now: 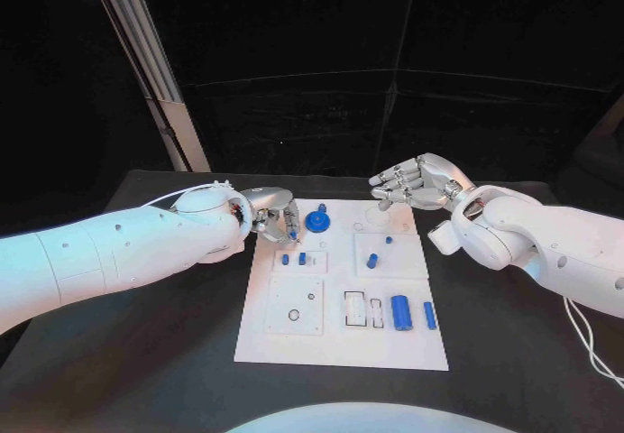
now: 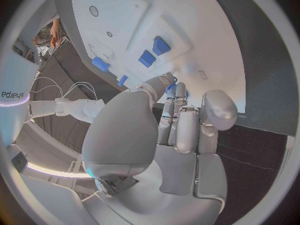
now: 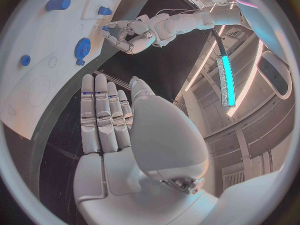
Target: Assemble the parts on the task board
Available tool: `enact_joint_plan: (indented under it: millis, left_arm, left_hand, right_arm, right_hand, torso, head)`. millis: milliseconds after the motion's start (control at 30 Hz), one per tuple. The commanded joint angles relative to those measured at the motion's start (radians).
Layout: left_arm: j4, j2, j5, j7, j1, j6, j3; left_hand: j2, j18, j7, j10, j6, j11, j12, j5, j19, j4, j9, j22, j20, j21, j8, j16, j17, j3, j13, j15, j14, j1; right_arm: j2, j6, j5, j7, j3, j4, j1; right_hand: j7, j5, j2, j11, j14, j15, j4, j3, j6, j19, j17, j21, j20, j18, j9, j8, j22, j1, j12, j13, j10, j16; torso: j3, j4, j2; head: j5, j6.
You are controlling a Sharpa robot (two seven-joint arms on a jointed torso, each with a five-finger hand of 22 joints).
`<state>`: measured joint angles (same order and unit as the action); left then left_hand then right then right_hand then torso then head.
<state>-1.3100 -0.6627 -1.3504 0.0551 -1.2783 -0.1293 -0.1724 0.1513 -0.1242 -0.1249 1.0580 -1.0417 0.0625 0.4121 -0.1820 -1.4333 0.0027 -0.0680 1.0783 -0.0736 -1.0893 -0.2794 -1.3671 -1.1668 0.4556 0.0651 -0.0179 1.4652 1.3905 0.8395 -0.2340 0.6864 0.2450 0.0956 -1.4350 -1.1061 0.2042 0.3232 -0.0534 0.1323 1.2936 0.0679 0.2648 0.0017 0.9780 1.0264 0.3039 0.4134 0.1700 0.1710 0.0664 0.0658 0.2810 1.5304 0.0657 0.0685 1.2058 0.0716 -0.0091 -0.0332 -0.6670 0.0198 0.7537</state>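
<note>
The white task board (image 1: 341, 347) lies in the middle of the black table. My left hand (image 1: 270, 219) hovers over the board's far left corner, fingers pointing down. It pinches a small blue part (image 2: 170, 86) at its fingertips, also seen as the small blue part (image 3: 105, 29). Beside that hand a blue gear (image 1: 317, 222) sits on the board. Two short blue pegs (image 1: 294, 259) stand in a raised block below the hand. My right hand (image 1: 417, 184) floats above the board's far edge with fingers apart, holding nothing.
A blue cylinder (image 1: 402, 312) and a thin blue bar (image 1: 429, 315) lie at the board's right side by rectangular slots (image 1: 353, 308). Two more blue pegs (image 1: 372, 262) stand in the right block. A metal post (image 1: 156, 81) rises behind the table's far left.
</note>
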Motion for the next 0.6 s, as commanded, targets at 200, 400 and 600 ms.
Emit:
enact_joint_plan:
  millis: [200,400,600]
  left_arm:
    - [0.018,0.019,0.02,0.003,0.001,0.023,0.001]
    - [0.028,0.026,0.021,-0.001,0.002,0.015,0.0]
    - [0.03,0.03,0.021,-0.002,0.002,0.017,0.0]
  left_hand:
    - [-0.002,0.014,0.001,0.009,-0.007,-0.001,-0.006,0.005,-0.006,-0.004,0.0,0.001,-0.002,-0.006,0.006,-0.004,0.0,0.003,-0.001,-0.005,0.033,-0.011]
    - [-0.002,0.014,0.0,0.009,-0.008,-0.001,-0.007,0.005,-0.006,-0.005,0.0,0.001,-0.002,-0.007,0.007,-0.002,0.003,0.003,-0.001,-0.005,0.033,-0.011]
    - [-0.002,0.014,0.0,0.009,-0.008,-0.001,-0.007,0.005,-0.006,-0.005,0.0,0.001,-0.002,-0.007,0.007,-0.002,0.003,0.003,-0.001,-0.005,0.033,-0.011]
  right_arm:
    - [0.0,0.007,0.0,0.011,0.001,-0.002,-0.002]
    - [-0.001,0.007,0.0,0.012,0.001,-0.002,-0.002]
    - [-0.002,0.008,0.0,0.012,0.001,-0.001,-0.002]
  right_hand:
    - [0.001,0.005,0.012,0.0,-0.002,0.004,-0.004,0.001,-0.005,0.001,-0.001,-0.004,0.006,0.01,-0.001,-0.003,-0.002,-0.002,-0.001,-0.001,-0.005,-0.006]
    - [0.001,0.005,0.012,0.0,-0.002,0.004,-0.004,0.001,-0.005,0.001,-0.001,-0.004,0.006,0.01,-0.001,-0.003,-0.002,-0.002,-0.001,-0.001,-0.005,-0.006]
    - [0.001,0.005,0.012,0.0,-0.002,0.004,-0.004,0.001,-0.005,0.001,-0.001,-0.004,0.006,0.01,-0.001,-0.003,-0.002,-0.002,-0.001,-0.001,-0.005,-0.006]
  torso:
    - [-0.0006,-0.0003,0.0]
    - [-0.0005,-0.0003,0.0]
    - [-0.001,-0.0002,-0.001]
  head:
    - [-0.001,0.001]
    - [-0.001,0.0]
    - [-0.001,-0.001]
